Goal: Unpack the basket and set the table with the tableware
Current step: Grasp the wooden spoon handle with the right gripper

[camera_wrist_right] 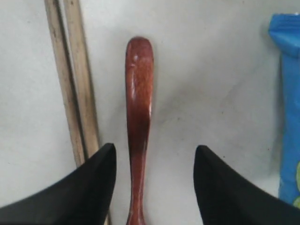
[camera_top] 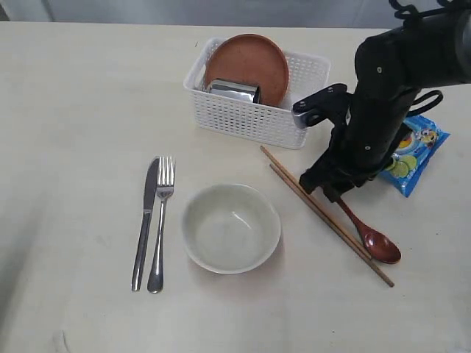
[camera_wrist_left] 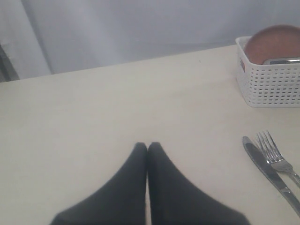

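**A:** How do things lie?

**B:** On the counter (camera_top: 88, 88) the basket (camera_top: 243, 118) holds the plate (camera_top: 246, 62), leaning on edge, with the cup (camera_top: 234, 91) in front of it. The bowl (camera_top: 231, 228) stands mid-counter. The knife (camera_top: 145, 220) and fork (camera_top: 160, 220) lie side by side on its left-arm side. The chopsticks (camera_top: 324, 213) lie on the other side, and the spoon (camera_top: 372, 239) is just beside them.

**A:** So what is the step in hand?

**B:** I judge it to be taking hold of the spoon. To finish well, the arm should come straight down onto the handle with no sideways drift. The chopsticks sit just beside one finger, and a nudge would skew them. Then it's over to the basket. The leaning plate probably wants a grip on its upper rim, clear of the cup.

**A:** And the grippers?

**B:** The right gripper (camera_wrist_right: 154, 150) is spread wide and straddles the spoon's handle. Bare counter shows on both sides of the handle, so it holds nothing. One finger overlaps the chopsticks in the wrist view, and I cannot tell whether it touches them. The left gripper (camera_wrist_left: 147, 146) is pressed together and empty, well above bare counter, apart from the knife and fork.
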`<act>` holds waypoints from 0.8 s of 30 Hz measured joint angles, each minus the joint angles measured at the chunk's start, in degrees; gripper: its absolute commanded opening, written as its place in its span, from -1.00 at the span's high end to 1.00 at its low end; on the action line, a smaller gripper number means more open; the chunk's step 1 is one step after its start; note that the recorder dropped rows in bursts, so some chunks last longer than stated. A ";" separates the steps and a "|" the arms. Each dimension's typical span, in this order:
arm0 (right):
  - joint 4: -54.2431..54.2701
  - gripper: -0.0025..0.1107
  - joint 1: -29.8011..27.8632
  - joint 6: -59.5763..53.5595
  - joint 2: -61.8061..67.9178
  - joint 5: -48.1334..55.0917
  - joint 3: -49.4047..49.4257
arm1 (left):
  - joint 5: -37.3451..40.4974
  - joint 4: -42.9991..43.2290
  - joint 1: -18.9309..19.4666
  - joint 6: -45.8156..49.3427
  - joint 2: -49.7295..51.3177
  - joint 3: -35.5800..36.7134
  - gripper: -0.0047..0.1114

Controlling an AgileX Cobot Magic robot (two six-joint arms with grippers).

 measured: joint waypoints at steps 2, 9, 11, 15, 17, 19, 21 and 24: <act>0.00 0.09 0.00 -0.99 0.00 -1.69 0.04 | 0.00 0.00 0.00 0.00 0.00 0.00 0.92; 0.00 0.09 0.00 -2.15 0.00 -3.31 0.28 | 0.00 0.00 0.00 0.00 0.00 0.00 0.92; 0.00 0.09 0.00 -2.26 0.00 -3.74 0.85 | 0.00 0.00 0.00 0.00 0.00 0.00 0.92; 0.13 0.09 0.00 -2.26 0.00 -5.48 2.78 | 0.00 0.00 0.00 0.00 0.00 0.00 0.92; 0.13 0.20 0.00 -2.26 0.00 -6.27 3.32 | 0.00 0.00 0.00 0.00 0.00 0.00 0.92; 0.13 0.41 0.00 -2.36 0.00 -7.24 3.95 | 0.00 0.00 0.00 0.00 0.00 0.00 0.92; 0.24 0.67 0.00 -2.36 0.00 -7.98 4.35 | 0.00 0.00 0.00 0.00 0.00 0.00 0.92; 0.24 0.96 0.00 -2.36 0.24 -8.26 4.74 | 0.00 0.00 0.00 0.00 0.00 0.00 0.92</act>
